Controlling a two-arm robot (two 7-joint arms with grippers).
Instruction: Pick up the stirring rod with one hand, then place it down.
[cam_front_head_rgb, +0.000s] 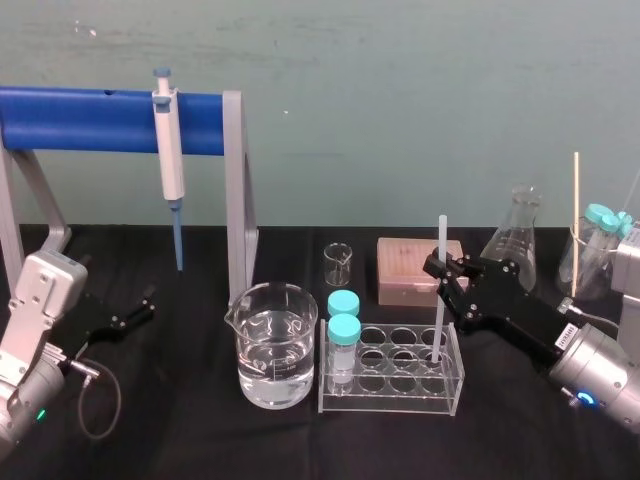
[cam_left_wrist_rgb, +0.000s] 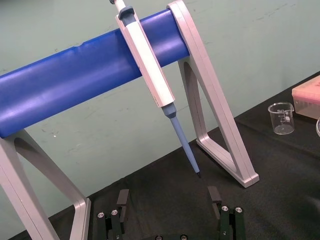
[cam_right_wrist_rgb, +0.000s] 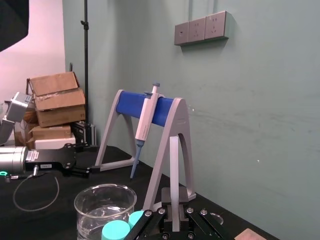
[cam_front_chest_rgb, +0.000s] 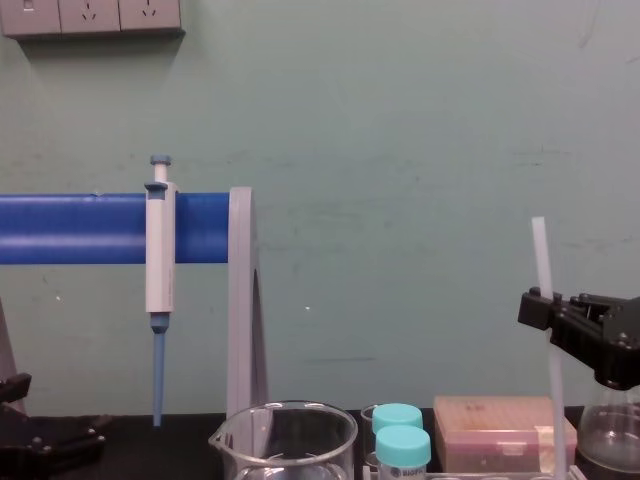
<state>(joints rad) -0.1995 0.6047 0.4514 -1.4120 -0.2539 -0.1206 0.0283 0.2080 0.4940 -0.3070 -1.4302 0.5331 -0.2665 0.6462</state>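
The stirring rod (cam_front_head_rgb: 438, 290) is thin and translucent white. It stands upright with its lower end inside a right-hand well of the clear tube rack (cam_front_head_rgb: 392, 402). My right gripper (cam_front_head_rgb: 437, 268) is shut on the rod partway up, reaching in from the right. In the chest view the rod (cam_front_chest_rgb: 543, 270) rises above the black right gripper (cam_front_chest_rgb: 545, 312). In the right wrist view the rod (cam_right_wrist_rgb: 174, 175) stands straight between the jaws. My left gripper (cam_front_head_rgb: 140, 305) rests at the table's left, and its fingers (cam_left_wrist_rgb: 122, 199) are spread open with nothing between them.
A beaker of water (cam_front_head_rgb: 272, 355) stands left of the rack, which holds two teal-capped tubes (cam_front_head_rgb: 343, 320). Behind are a small beaker (cam_front_head_rgb: 338, 263), a pink box (cam_front_head_rgb: 405, 270) and a flask (cam_front_head_rgb: 518, 235). A pipette (cam_front_head_rgb: 170, 150) hangs on the blue stand (cam_front_head_rgb: 80, 120) at the back left.
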